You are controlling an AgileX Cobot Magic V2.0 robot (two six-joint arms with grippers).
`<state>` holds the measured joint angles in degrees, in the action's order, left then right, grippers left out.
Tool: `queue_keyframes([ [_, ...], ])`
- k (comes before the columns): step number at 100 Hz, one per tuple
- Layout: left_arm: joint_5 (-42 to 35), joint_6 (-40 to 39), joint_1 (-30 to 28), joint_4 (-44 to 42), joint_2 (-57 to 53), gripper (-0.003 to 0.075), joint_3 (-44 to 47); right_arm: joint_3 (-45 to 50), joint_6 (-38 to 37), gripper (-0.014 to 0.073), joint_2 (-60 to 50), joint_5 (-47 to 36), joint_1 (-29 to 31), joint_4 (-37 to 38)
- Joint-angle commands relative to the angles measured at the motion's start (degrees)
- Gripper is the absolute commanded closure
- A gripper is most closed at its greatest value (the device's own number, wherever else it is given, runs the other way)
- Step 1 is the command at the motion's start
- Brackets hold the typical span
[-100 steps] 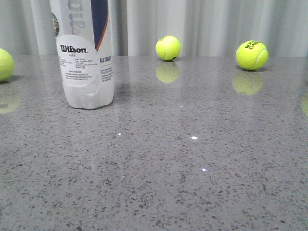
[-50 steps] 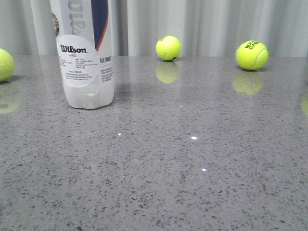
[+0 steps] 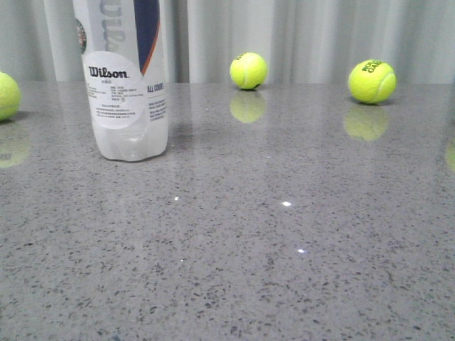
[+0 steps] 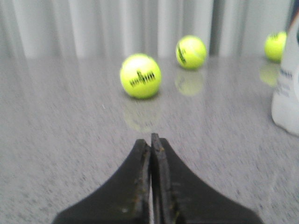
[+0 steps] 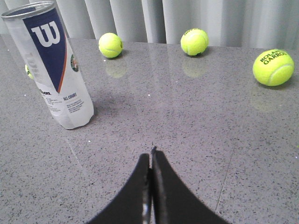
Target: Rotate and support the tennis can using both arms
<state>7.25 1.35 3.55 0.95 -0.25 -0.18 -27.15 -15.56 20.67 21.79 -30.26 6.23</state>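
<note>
The tennis can stands upright on the grey table at the back left, its top cut off in the front view. In the right wrist view the can shows its navy panel with the white W, orange stripe and silver rim. Its lower edge shows in the left wrist view. My left gripper is shut and empty, well apart from the can. My right gripper is shut and empty, over bare table with the can some way off. Neither gripper shows in the front view.
Yellow-green tennis balls lie on the speckled table: one at the left edge, one at the back middle, one at the back right. A pale curtain hangs behind. More balls show near the left gripper.
</note>
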Motion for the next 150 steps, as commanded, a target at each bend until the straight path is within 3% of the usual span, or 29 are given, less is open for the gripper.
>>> queue_keyframes([
  [1, -5.02, -0.80, -0.89, 0.04, -2.25, 0.0741, 2.71, -1.45, 0.35, 0.0650, 0.22, -4.77, 0.31, 0.81],
  [116, -5.25, -0.50, -1.02, 0.59, -2.25, 0.0741, 2.71, -0.10, 0.35, 0.0650, 0.15, -6.89, 0.55, 0.81],
  [150, -5.25, -0.50, -1.02, 0.59, -2.25, 0.0741, 2.71, 11.34, 4.02, 0.0650, -5.71, -22.35, 19.18, 0.81],
])
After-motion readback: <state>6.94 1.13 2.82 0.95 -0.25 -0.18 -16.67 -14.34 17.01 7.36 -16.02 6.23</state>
